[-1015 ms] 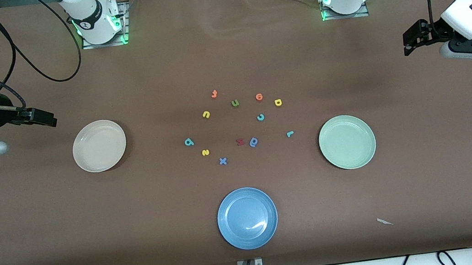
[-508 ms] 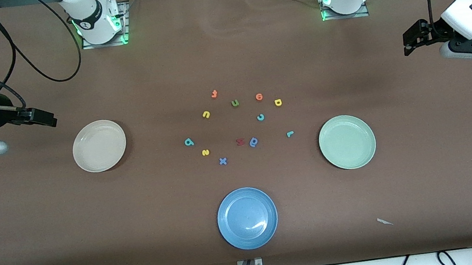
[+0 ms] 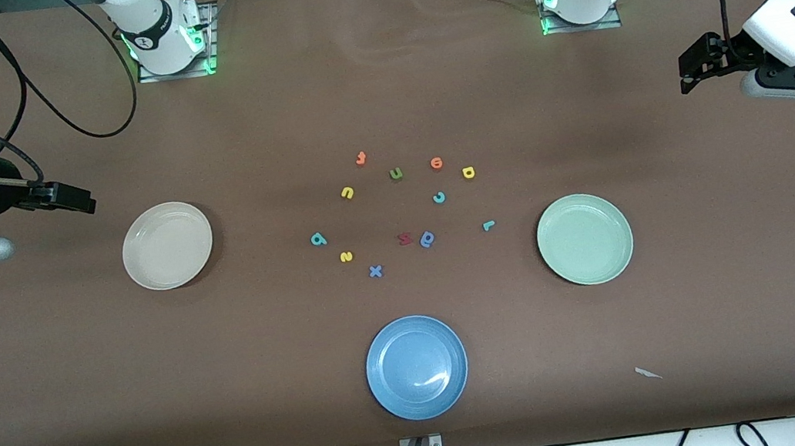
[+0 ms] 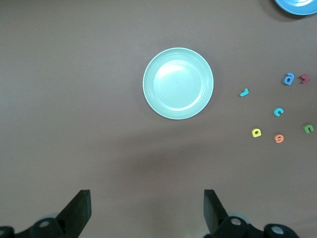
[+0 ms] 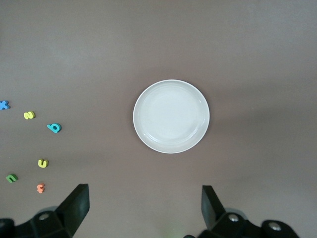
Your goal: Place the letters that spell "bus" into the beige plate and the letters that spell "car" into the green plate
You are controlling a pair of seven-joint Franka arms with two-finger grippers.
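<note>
Mid-table: loose foam letters, teal b (image 3: 318,239), teal c (image 3: 439,198); left gripper (image 4: 147,214), right gripper (image 5: 144,208) wide, empty.

The left gripper (image 3: 687,67) is hanging wide open at the frame's right edge; the right gripper (image 3: 77,199) is hanging open at the left edge.

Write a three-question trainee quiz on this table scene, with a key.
1. True or false: the beige plate already holds a letter.
2. Which plate lies nearest the front camera: A the green plate, B the blue plate, C the beige plate?
3. Fill in: the left gripper and the right gripper both stand ____.

Key
1. False; it holds nothing, and the teal b still lies on the table.
2. B.
3. Open, holding nothing.
</note>
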